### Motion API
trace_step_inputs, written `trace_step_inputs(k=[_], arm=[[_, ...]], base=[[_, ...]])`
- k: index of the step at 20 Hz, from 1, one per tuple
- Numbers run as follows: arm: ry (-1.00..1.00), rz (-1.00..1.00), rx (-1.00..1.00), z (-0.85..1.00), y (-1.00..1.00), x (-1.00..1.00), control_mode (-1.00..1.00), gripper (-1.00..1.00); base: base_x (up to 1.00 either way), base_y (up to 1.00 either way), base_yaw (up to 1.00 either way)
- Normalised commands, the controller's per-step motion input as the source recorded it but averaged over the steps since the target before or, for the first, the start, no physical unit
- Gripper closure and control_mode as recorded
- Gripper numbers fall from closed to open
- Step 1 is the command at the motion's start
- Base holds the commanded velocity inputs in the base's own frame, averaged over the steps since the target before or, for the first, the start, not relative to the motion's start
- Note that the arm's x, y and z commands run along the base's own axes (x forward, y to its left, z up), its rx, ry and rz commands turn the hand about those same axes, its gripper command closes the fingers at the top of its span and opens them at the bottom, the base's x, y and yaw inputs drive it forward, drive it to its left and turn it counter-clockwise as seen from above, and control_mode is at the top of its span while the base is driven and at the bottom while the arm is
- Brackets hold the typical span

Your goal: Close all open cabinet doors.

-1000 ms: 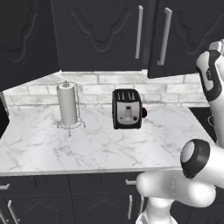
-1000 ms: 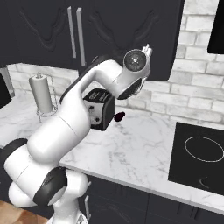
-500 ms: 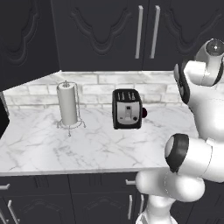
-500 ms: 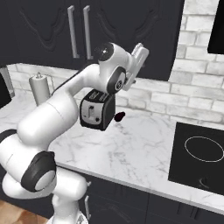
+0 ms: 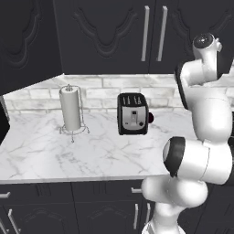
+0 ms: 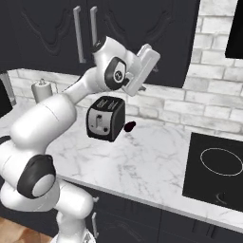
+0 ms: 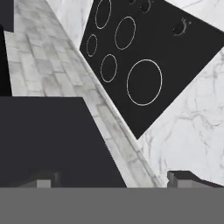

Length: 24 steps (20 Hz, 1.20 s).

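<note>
Two tall black cabinet doors point(image 5: 109, 36) with long silver bar handles point(image 5: 162, 33) sit flush with the cabinet front above the counter. They also show in the right base view as cabinet doors point(image 6: 137, 23) with handles point(image 6: 93, 28) side by side. My gripper point(image 6: 153, 54) is raised in front of the right door's lower part, to the right of the handles and clear of them. In the hand view my gripper point(image 7: 116, 180) is open, its dark fingertips point(image 7: 188, 177) wide apart with nothing between them; a black cabinet panel point(image 7: 48, 140) lies ahead.
A black toaster point(image 5: 132, 114) and a paper towel holder point(image 5: 71, 109) stand on the marble counter point(image 5: 91, 151). A black cooktop point(image 6: 218, 166) lies at the right, also seen as the cooktop point(image 7: 144, 57). Grey brick backsplash point(image 6: 209, 104) runs behind.
The right door, ajar a second ago, has swung flush with its neighbour. My gripper has gone from shut to open and the hand has turned and drawn off to the right of the handle.
</note>
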Motion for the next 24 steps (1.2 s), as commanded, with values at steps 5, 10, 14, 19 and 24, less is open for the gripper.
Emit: trace_step_inputs(k=[5,10,14,19,24], arm=[[0.01,-0.04,0.03,-0.04,0.08,-0.47,-1.0,-1.0],[-0.08,0.0,-0.01,0.0,0.37,-0.61,-1.0,-1.0],[-0.03,0.04,-0.1,-0.06,0.5,-0.59,-1.0,-1.0],[0.01,0.3,-0.22,-0.11,0.44,-0.59,-1.0,-1.0],[0.11,0.58,-0.36,-0.04,0.35,-0.55,-1.0,-1.0]], base=[[0.0,0.0,0.0],[0.0,0.0,0.0],[0.0,0.0,0.0],[0.0,0.0,0.0],[0.0,0.0,0.0]])
